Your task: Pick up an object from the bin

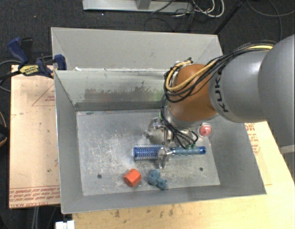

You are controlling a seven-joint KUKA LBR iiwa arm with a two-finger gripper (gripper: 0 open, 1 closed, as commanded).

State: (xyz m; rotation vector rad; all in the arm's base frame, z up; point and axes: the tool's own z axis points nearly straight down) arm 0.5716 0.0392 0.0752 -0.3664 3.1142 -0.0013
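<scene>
Camera view: The grey metal bin (104,142) holds four loose items, two of them in the nearer half of its floor. The arm (252,85) enters from the right. The lettering "KUKA" reads in black on its grey casing, just behind the orange cover (193,92). Yellow and black cables (173,78) loop over that cover.

The hand (162,155) is down at floor level in the middle of the bin. It is directly over a blue brush (146,152) at the junction of bristle head and handle. The brush lies flat and crosswise, with the bristle head to the left of the hand and the clear blue handle running out to the right. Whether the hand is clenched or released cannot be told, as the wrist hardware obscures it. A grasp on the brush is not confirmed.

An orange block (132,177) lies near the front wall, to the left of and below the brush. A blue-grey figure (157,179) lies just beside the block on its right. A pink-red round thing (205,130) sits close under the orange cover, to the right of the hand. No readable label on any bin item.
</scene>
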